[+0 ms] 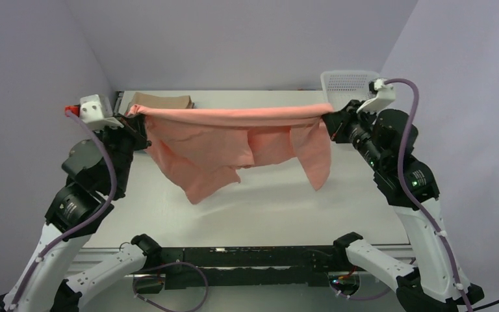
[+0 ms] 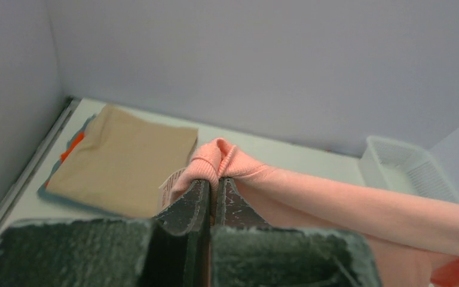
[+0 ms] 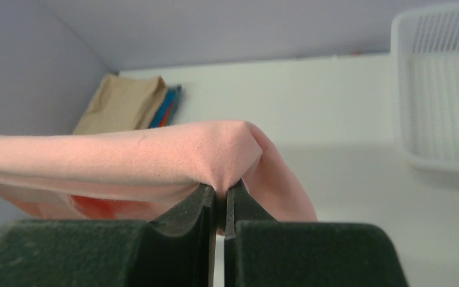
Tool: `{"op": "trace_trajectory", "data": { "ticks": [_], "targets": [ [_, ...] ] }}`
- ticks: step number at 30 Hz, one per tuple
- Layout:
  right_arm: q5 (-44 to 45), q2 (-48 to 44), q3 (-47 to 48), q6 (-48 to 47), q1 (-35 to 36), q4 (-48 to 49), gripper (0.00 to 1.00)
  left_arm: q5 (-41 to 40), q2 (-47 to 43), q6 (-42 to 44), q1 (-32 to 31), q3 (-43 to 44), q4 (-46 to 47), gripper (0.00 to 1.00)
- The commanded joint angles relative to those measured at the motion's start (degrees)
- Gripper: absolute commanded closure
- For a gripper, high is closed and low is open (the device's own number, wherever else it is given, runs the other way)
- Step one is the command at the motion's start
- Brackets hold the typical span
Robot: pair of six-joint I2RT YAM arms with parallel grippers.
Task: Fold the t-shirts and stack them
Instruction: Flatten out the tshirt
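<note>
— Salmon-pink t-shirt [image 1: 221, 140] hangs stretched in the air above the bench [image 1: 266, 208], top edge pulled taut, the rest drooping down.

— Yep, left pincer [image 2: 217, 185] is clenched on one end and right pincer [image 3: 221, 192] on the other. Folded tan t-shirt [image 1: 162, 101] sits far-left on the bench, white basket [image 1: 347, 81] far-right.

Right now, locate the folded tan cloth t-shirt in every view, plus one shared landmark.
Top external: folded tan cloth t-shirt, far left corner.
Left wrist: the t-shirt, left of centre.
Right wrist: the t-shirt, upper left.
Shared landmark: white plastic mesh basket, right side everywhere.
</note>
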Motion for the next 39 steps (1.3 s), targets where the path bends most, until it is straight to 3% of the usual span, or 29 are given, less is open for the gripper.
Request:
{"op": "trace_trajectory", "data": {
  "ticks": [1,5,11,15,18,23,25,27,28,29,30,31,32,33,35,36,39],
  "targets": [
    [-2.18,-4.69,-5.65,4.93,-0.22,-5.99,1.0,-9.28,-4.47,-6.08,0.26,-4.67,-8.11,1.0],
    [-9.14,-13.05,-10.28,5.81,-0.31,-7.06,1.0,-5.6,-14.31,-10.17,0.26,-9.8,-10.9,1.0],
    [-23.45,-18.2,-10.22,5.5,-0.2,-6.92,1.0,7.37,-23.58,-10.71,0.26,-13.14,-9.4,1.0],
    [-21.45,-18.06,-8.61,5.56,-0.26,-7.27,1.0,11.74,-23.43,-9.34,0.26,-12.33,-6.4,1.0],
    [-14.33,-15.89,-9.74,5.49,-0.26,-7.26,1.0,8.77,-18.38,-7.99,0.28,-10.72,-5.27,1.0],
    [2.38,-7.49,-16.85,7.96,-0.3,-4.12,1.0,-7.64,-0.84,-9.23,1.01,-9.27,-6.44,1.0],
    [7.34,-1.72,-20.03,8.74,-0.61,-1.41,0.99,-3.08,8.46,-9.72,6.64,-8.28,-6.42,1.0],
    [8.22,5.78,-22.44,7.47,-1.56,2.58,0.97,10.98,18.77,-10.36,14.26,-8.46,-3.57,1.0],
    [7.67,9.62,-23.75,6.58,-2.12,5.48,0.96,13.98,23.9,-9.87,16.39,-8.82,-0.52,0.94],
    [6.9,15.19,-24.64,5.83,-2.68,8.8,0.95,15.96,31.31,-9.71,17.5,-8.11,1.19,0.81],
    [5.51,19.46,-24.99,4.81,-3.34,13.08,0.93,18.53,36.81,-9.48,18.54,-6.36,1.72,0.5],
    [5.89,23.28,-24.77,4.08,-3.8,16.03,0.83,20.5,41.3,-9.64,18.99,-4.32,1.93,0.33],
    [7.28,27.25,-24.04,3.96,-4.03,17.61,0.63,22.27,45.5,-9.55,19.08,-2.02,1.67,0.22],
    [8.47,30.58,-22.45,4.09,-4.21,17.34,0.4,23.53,48.96,-9.7,19.07,0.63,-0.41,0.04],
    [12.67,35.5,-17.43,6.23,-4.26,12.6,0.1,25.01,52.04,-10.2,18.99,4.65,-3.52,0.01],
    [13.64,36.64,-16.52,6.79,-4.25,11.33,0.01,25.39,51.72,-10.4,18.98,3.85,-3.12,0.01],
    [12.96,35.72,-18.43,7.45,-4.3,11.13,0.0,27.22,47.4,-11.38,18.98,-1.21,-1.34,0.01]
  ]
}}
